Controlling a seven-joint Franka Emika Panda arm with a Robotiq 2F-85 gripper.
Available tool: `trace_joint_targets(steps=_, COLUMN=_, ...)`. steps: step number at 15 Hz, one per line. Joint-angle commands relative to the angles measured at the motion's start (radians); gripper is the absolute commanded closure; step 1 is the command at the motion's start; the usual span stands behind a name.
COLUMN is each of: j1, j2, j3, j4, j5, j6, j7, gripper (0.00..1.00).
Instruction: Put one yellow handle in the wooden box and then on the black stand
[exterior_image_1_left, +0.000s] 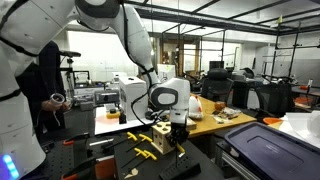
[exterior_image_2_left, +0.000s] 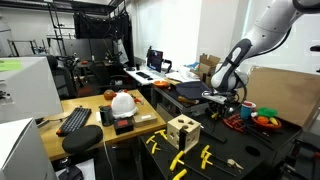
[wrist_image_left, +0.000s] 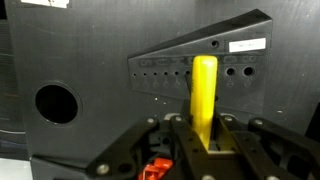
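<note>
My wrist view shows the grip best. The claw (wrist_image_left: 205, 135) is clamped on a smooth, glossy yellow handle (wrist_image_left: 205, 92), a straight bar with a rounded end. The handle is held roughly level above the matte black wedge-shaped stand (wrist_image_left: 200, 62), whose sloped face carries a row of small holes. Beside the stand, a flat black panel has one large round hole (wrist_image_left: 55, 103). In the exterior views the held handle looks small. An exterior view does give me what the wrist view misses: the pale light-wood cube-like box (exterior_image_2_left: 183, 131), with dark holes in its faces, sits apart from the stand on the dark table (exterior_image_2_left: 250, 160). Spare yellow handles (exterior_image_2_left: 178, 160) lie loose beyond the box, farther from the stand.
</note>
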Motion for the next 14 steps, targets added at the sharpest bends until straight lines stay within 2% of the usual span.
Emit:
trace_joint_targets(steps=1, j1=-0.012, j2=-0.019, j3=0.014, j4=-0.012, j5=0.034, j6=-0.007, j7=-0.044, gripper=0.96)
trace_joint_targets(steps=14, j1=-0.008, j2=-0.017, j3=0.013, j4=-0.009, j5=0.036, j6=0.0, j7=-0.051, gripper=0.96)
